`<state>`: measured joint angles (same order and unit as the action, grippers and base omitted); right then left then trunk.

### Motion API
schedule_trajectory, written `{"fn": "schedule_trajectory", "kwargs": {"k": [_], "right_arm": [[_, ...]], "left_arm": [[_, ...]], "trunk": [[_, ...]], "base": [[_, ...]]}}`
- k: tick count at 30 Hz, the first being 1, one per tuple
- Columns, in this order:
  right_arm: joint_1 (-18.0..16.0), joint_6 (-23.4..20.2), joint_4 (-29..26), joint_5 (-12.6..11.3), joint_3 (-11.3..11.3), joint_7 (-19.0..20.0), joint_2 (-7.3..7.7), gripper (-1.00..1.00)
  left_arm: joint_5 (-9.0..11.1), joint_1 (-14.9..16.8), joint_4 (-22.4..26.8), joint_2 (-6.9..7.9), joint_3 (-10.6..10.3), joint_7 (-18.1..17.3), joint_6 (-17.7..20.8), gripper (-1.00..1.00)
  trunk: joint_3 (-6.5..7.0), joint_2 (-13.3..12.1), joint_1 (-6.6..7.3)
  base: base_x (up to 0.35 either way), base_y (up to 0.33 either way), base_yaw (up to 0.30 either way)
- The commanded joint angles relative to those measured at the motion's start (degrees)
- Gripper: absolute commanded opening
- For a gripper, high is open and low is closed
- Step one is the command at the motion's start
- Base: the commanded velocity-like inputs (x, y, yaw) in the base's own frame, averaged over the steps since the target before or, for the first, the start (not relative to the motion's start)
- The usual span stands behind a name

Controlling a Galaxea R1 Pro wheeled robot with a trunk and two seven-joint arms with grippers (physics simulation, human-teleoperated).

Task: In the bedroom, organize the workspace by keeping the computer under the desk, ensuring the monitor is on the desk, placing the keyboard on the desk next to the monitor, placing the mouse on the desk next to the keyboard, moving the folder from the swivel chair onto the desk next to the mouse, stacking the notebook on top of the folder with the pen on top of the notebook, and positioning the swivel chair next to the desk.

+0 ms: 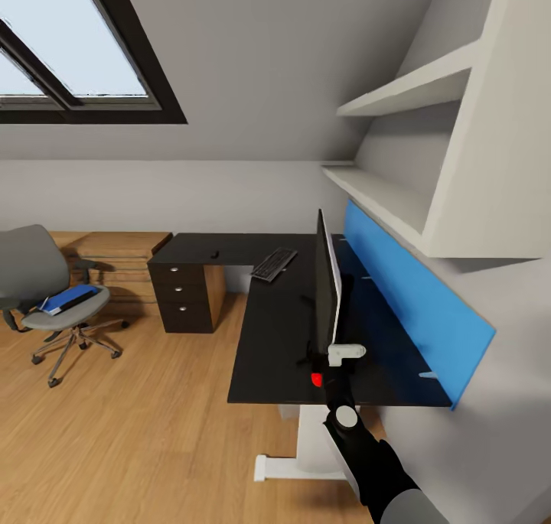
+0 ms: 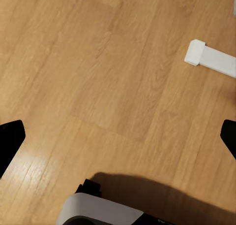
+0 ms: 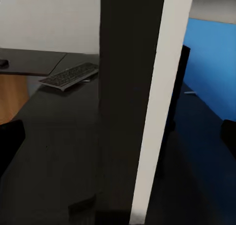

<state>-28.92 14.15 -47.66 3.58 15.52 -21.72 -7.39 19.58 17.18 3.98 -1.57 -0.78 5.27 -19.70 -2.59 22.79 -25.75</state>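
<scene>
My right tool (image 1: 330,359) is spread around the near edge of the monitor (image 1: 327,283), which stands on the bench (image 1: 275,333) (probably to square it up). The keyboard (image 1: 273,264) lies beyond it. My left tool (image 2: 118,136) hangs spread over floor (image 2: 98,77).

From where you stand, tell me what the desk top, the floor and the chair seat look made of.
Desk top: glossy black, probably laminate or lacquer; it mirrors the blue wall panel. Floor: light wood planks with visible grain and seams, satin sheen. Swivel chair seat: matte grey, apparently fabric upholstery.
</scene>
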Motion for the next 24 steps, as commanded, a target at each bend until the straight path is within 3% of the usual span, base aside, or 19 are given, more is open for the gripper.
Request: {"fn": "schedule_trajectory", "kwargs": {"k": [1, 11, 24], "right_arm": [[-0.1, 0.0, 0.1, 0.4, 0.1, -0.5, 0.01, 1.00], [-0.1, 0.0, 0.0, 0.4, 0.1, -0.5, 0.01, 1.00], [-0.1, 0.0, 0.0, 0.4, 0.1, -0.5, 0.01, 1.00]], "left_arm": [[0.1, 0.0, 0.0, -0.01, -0.1, 0.2, -0.2, 1.00], [0.1, 0.0, 0.0, -0.01, -0.1, 0.2, -0.2, 1.00], [0.1, 0.0, 0.0, -0.01, -0.2, 0.2, -0.2, 1.00]], "trunk": [[-0.13, 0.1, -0.04], [-0.13, 0.1, -0.04], [-0.13, 0.1, -0.04]], "base": [[0.000, 0.099, 0.000], [0.005, 0.028, 0.000], [0.116, 0.001, 0.000]]}}
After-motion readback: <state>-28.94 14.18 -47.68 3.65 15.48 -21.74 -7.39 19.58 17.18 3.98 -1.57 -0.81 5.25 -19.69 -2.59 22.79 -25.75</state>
